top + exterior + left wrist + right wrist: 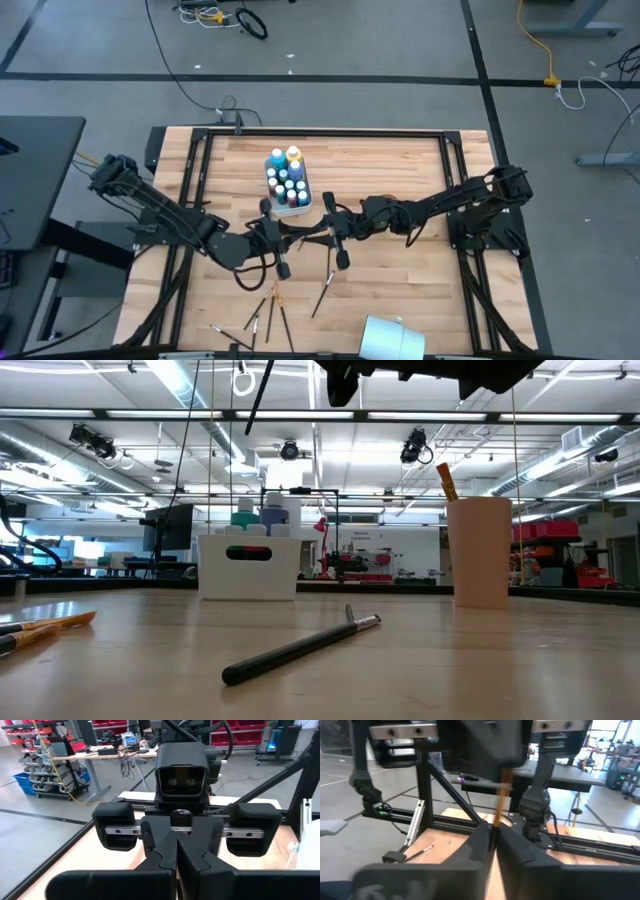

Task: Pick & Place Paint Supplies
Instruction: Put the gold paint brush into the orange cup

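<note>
**tools meet over a brush, mid-worktop**

the right tool [335, 232] and left tool [272, 236] face each other just in front of the white caddy [289, 201] of paint bottles [287, 181]. right fingers [485, 840] are clamped on a wooden brush [501, 795]; the left's are pressed together, though on what cannot be told. more brushes [322, 292] lie nearer than the caddy. if both pull at once, the brush could slip or snap.
</note>
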`<state>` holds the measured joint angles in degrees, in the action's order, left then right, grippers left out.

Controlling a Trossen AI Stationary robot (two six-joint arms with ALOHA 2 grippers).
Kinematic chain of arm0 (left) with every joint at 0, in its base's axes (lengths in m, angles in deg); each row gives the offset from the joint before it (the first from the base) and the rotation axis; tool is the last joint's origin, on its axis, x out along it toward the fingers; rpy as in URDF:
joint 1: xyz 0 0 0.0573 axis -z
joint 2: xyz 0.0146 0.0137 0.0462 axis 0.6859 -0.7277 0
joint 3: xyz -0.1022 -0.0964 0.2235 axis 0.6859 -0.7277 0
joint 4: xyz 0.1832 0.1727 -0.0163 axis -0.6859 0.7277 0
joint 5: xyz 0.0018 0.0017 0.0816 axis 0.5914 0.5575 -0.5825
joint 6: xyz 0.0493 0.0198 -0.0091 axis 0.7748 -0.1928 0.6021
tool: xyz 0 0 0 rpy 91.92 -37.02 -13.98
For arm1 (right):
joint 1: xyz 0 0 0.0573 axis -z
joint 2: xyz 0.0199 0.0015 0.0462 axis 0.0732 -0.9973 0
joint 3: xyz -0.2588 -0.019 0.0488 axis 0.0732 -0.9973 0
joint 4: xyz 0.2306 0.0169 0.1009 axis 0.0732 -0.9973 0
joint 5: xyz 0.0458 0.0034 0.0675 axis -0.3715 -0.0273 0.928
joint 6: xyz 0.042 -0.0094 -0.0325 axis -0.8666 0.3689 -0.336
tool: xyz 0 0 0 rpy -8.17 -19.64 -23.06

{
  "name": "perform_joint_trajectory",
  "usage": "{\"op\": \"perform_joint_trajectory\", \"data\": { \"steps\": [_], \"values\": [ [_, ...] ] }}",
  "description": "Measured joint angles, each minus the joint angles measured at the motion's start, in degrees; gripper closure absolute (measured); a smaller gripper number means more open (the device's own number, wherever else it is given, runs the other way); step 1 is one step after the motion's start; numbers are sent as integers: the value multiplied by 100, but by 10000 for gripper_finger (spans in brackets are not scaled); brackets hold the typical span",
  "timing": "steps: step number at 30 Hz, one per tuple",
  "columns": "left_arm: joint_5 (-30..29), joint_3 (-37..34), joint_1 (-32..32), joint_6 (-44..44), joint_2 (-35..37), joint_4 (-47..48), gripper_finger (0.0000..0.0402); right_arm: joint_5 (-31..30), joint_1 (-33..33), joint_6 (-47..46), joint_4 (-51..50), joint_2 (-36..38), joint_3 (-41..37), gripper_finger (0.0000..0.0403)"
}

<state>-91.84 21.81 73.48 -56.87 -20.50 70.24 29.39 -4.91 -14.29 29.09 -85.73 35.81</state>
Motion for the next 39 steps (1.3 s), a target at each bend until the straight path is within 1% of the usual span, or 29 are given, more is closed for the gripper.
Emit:
{"op": "perform_joint_trajectory", "data": {
  "steps": [1, 2, 7, 11, 15, 17, 18, 22, 24, 28, 32, 34, 35, 36, 39],
  "values": [
    [20, 0, 2, 0, 0, -2, 396, -14, 1, -9, 0, 0, 0, 382],
    [-3, 0, 4, 0, -2, 2, 394, -4, 4, -5, 0, 0, 0, 389],
    [155, 0, 2, 108, -2, 13, 377, -160, -2, -155, -107, 31, 0, 377],
    [264, 0, 2, 103, -2, 98, 364, -172, -2, -12, -590, 260, -2, 394],
    [287, 0, 4, 72, -2, 213, 349, -263, -58, 17, -1441, 743, -2, 389],
    [287, 0, 4, 0, -2, 260, 343, -600, -121, 20, -2052, 1059, -2, 390],
    [287, 0, 4, -7, -2, 274, 340, -867, -165, 24, -2311, 1231, -2, 391],
    [283, 0, 4, -274, -2, 497, 339, -2251, -427, 47, -3446, 1842, -2, 394],
    [287, 0, 4, -465, -2, 631, 341, -2904, -590, 57, -3793, 2083, -2, 395],
    [289, 0, 4, -742, -2, 945, 345, -3744, -849, -45, -4656, 2630, -2, 396],
    [287, -4, 4, -1031, -2, 1181, 346, -4556, -1025, -709, -5735, 3137, -2, 396],
    [302, -32, 4, -1064, -2, 1153, 346, -4820, -1074, -1138, -6250, 3319, -5, 396],
    [310, -49, 4, -1067, -2, 1158, 347, -4833, -1082, -1284, -6415, 3393, -51, 396],
    [315, -56, 4, -1069, -2, 1183, 347, -4798, -1082, -1359, -6486, 3459, -127, 396],
    [318, -57, 7, -1069, -2, 1202, 347, -4753, -1080, -1406, -6232, 3599, -475, 396]
  ]
}}
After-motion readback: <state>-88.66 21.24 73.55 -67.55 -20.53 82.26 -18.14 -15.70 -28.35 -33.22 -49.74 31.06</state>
